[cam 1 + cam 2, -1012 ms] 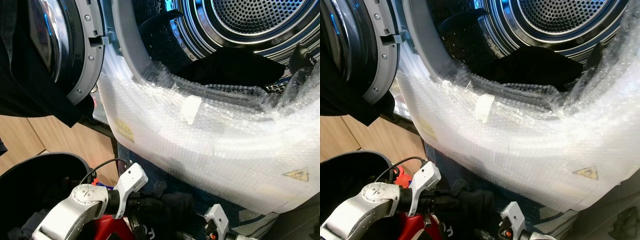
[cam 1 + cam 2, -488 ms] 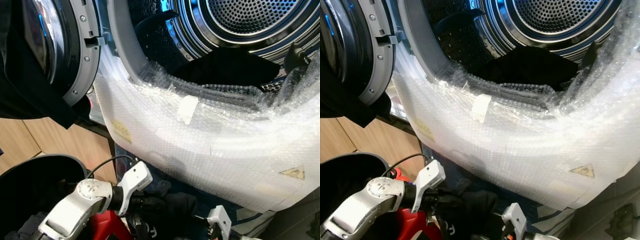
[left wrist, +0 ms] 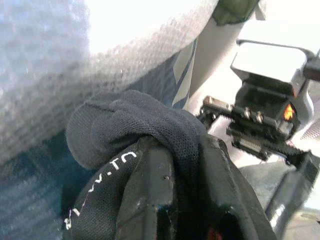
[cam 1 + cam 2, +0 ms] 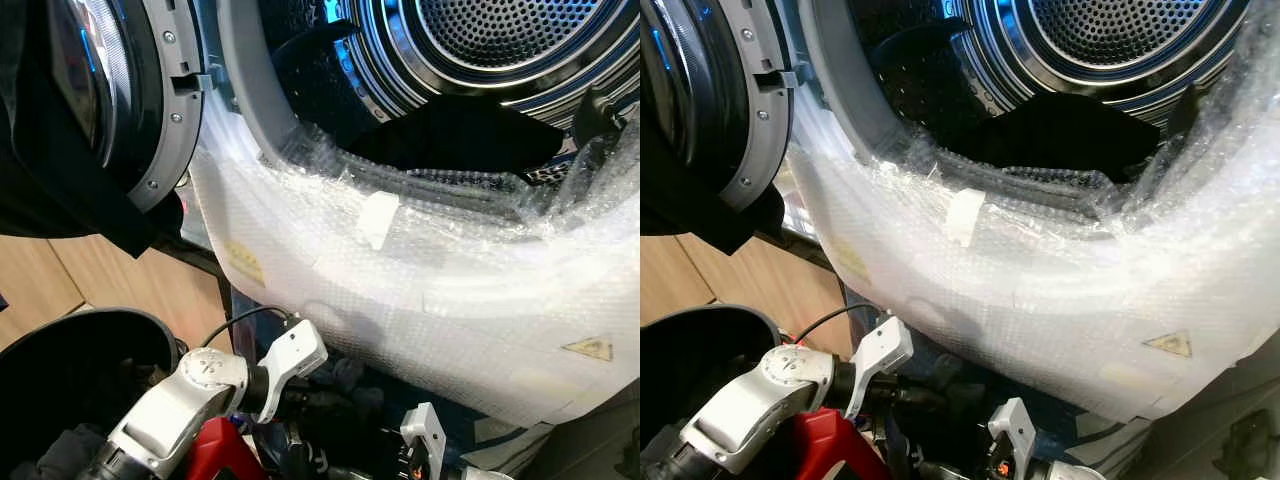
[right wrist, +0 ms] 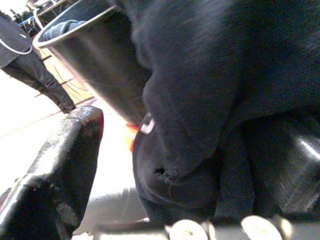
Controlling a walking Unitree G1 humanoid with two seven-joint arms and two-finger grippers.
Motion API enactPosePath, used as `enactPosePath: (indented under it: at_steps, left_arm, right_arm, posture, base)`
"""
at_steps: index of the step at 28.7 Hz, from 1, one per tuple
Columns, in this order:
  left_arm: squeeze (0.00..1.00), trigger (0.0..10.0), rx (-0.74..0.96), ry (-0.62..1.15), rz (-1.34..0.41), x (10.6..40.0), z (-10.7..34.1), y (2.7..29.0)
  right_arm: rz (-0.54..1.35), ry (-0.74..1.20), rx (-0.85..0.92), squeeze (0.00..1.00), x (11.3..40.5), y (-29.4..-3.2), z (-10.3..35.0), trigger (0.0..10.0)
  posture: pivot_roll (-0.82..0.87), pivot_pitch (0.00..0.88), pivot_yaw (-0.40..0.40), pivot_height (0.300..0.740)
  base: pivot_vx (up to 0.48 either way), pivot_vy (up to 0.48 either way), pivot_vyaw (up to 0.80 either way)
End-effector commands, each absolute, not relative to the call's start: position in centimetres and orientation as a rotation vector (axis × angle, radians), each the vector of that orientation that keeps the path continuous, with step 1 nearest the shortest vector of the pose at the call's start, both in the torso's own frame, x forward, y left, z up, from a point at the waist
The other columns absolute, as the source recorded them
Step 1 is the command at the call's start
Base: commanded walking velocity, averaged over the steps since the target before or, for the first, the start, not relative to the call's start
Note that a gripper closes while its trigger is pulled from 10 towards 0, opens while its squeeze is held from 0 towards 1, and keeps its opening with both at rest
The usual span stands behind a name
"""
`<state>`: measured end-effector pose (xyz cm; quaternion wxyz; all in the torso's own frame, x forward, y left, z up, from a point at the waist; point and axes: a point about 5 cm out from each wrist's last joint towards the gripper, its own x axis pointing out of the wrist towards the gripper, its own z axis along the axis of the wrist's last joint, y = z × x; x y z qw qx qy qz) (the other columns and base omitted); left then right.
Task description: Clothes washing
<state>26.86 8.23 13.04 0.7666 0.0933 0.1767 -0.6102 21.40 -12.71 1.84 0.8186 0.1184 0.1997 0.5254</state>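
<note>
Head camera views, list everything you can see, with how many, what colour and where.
Washing machine drum: one, silver, top right, open.
Door: one, grey-rimmed, swung open at left.
Bubble wrap: one sheet, clear white, over the machine's front.
Dark garment in drum: one, black, at the drum's mouth.
Basket: one, black, lower left.
Held garment: one, black, between both grippers.
Left gripper: shut on the held garment.
Right gripper: open around the same garment.

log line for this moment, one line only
left end effector: shut on dark garment | right end effector: at garment | washer drum: open
</note>
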Motion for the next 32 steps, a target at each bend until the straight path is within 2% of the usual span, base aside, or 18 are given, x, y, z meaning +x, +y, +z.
enactPosePath:
  at_steps: [1,13,32]
  left_arm:
    - [0.0,0.0,0.209,0.335,-1.341,27.2,13.9,7.6]
    - [0.0,0.0,0.185,0.345,-1.329,26.6,13.5,7.9]
    - [0.0,0.0,0.192,0.306,-1.338,26.7,14.9,7.8]
  right_arm:
    - [1.157,0.405,0.25,0.0,21.7,-11.8,2.4,10.0]
    - [1.004,0.392,0.211,0.0,24.1,-9.6,1.9,10.0]
    - [0.703,0.396,0.283,0.0,26.2,-9.3,0.5,10.0]
  posture:
    - [0.01,0.01,0.004,0.74]
    - [0.01,0.002,0.01,0.74]
    - [0.03,0.0,0.03,0.74]
  base:
    - [0.0,0.0,0.0]
    - [0.0,0.0,0.0]
    - [0.0,0.0,0.0]
